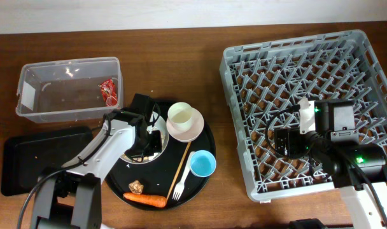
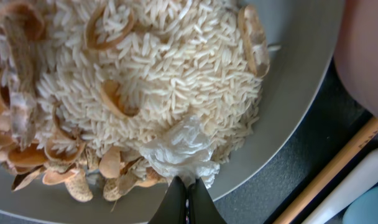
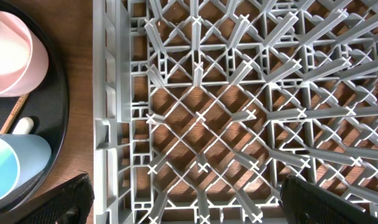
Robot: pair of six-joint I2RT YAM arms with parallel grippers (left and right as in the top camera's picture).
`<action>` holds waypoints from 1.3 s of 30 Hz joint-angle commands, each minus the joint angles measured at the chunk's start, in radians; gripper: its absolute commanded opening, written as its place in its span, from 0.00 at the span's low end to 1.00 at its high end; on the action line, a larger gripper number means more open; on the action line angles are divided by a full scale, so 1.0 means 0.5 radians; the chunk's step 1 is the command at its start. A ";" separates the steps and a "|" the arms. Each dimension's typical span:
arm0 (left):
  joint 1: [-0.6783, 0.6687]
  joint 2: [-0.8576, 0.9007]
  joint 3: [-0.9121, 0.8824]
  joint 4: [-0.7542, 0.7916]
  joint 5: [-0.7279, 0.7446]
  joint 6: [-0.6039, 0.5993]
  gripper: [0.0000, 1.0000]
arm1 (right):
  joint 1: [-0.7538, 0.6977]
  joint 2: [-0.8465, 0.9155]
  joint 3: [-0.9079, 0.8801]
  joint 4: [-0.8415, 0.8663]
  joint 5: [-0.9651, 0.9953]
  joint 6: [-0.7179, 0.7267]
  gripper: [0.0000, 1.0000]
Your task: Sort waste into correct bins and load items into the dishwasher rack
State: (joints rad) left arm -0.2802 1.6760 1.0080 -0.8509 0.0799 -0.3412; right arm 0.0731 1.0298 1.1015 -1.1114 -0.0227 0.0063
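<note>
Crumpled white tissue point(image 2: 179, 152) atop rice point(image 2: 176, 68) in bowl point(image 2: 301, 87) | left tool point(image 2: 188, 186) pinches it | right tool point(image 3: 189, 205) wide open over rack point(image 3: 114, 93)

I work at a dark reddish-brown wooden table point(image 1: 181, 51) whose fine grain runs from left to right in my overhead view and fills nearly all of it. Along the far edge stands a plain pale cream wall point(image 1: 181, 13), seen only as a narrow strip. The light is soft and even, and shadows on the wood are faint. My right wrist view shows a strip of the same table.
</note>
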 commanded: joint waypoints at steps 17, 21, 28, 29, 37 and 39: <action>0.414 -0.032 0.938 -0.194 -0.579 0.177 0.01 | 0.009 -0.005 0.047 -0.002 0.024 0.004 0.99; 0.528 0.036 0.932 0.039 -0.572 0.176 0.02 | 0.008 -0.005 0.047 -0.002 0.024 0.005 0.99; 0.554 0.122 0.932 0.140 -0.574 0.178 0.75 | 0.008 -0.005 0.047 -0.002 0.024 0.004 0.99; 0.554 0.122 0.932 0.139 -0.573 0.178 0.75 | 0.009 -0.005 0.047 -0.001 0.024 0.004 0.99; 0.553 0.122 0.932 0.128 -0.571 0.177 0.75 | 0.009 -0.005 0.047 -0.002 0.024 0.004 0.99; 0.553 0.122 0.932 0.123 -0.558 0.177 0.75 | 0.009 -0.005 0.047 -0.001 0.024 0.005 0.99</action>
State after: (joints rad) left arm -0.0086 1.7344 1.4662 -0.7856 -0.1959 -0.2611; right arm 0.0731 1.0298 1.1038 -1.1118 -0.0227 0.0063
